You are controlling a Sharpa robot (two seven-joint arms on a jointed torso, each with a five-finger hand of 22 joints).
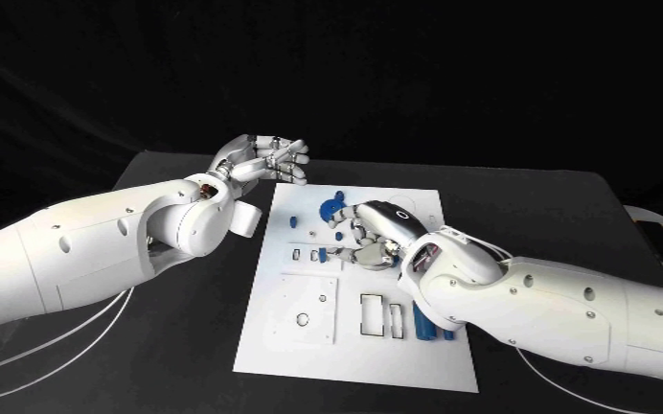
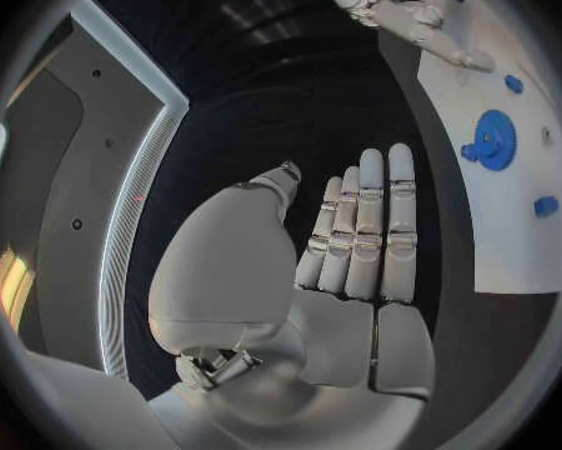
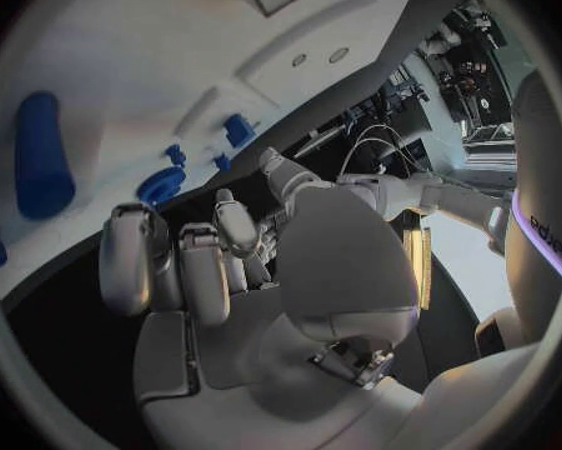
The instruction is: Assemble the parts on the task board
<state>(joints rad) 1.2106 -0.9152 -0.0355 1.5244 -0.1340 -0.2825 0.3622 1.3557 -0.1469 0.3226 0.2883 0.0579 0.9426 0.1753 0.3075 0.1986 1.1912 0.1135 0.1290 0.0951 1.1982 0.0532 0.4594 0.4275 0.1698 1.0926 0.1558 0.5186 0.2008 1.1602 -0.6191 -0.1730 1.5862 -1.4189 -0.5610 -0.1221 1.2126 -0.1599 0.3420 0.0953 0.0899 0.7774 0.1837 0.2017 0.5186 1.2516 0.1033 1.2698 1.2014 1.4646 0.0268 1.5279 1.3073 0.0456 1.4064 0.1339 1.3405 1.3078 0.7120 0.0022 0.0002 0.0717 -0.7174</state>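
While the right hand's fingers point(image 3: 181, 260) are curled inward over the board point(image 1: 311, 337), you cannot tell from the pictures whether they pinch a part. You see the right hand point(image 1: 376, 235) above the middle of the board, just beside a blue gear point(image 1: 331, 209) that lies farther from the robot. You see small blue parts point(image 1: 316, 255) close to the hand on its left side, and more blue parts point(image 1: 430, 330) lie on the board at the near right, half hidden by the right arm.

The left hand's fingers point(image 2: 369, 230) are straight and pressed together, and they hold nothing. You find the left hand point(image 1: 265, 158) raised at the far left corner of the board, over the black table point(image 1: 553, 213).
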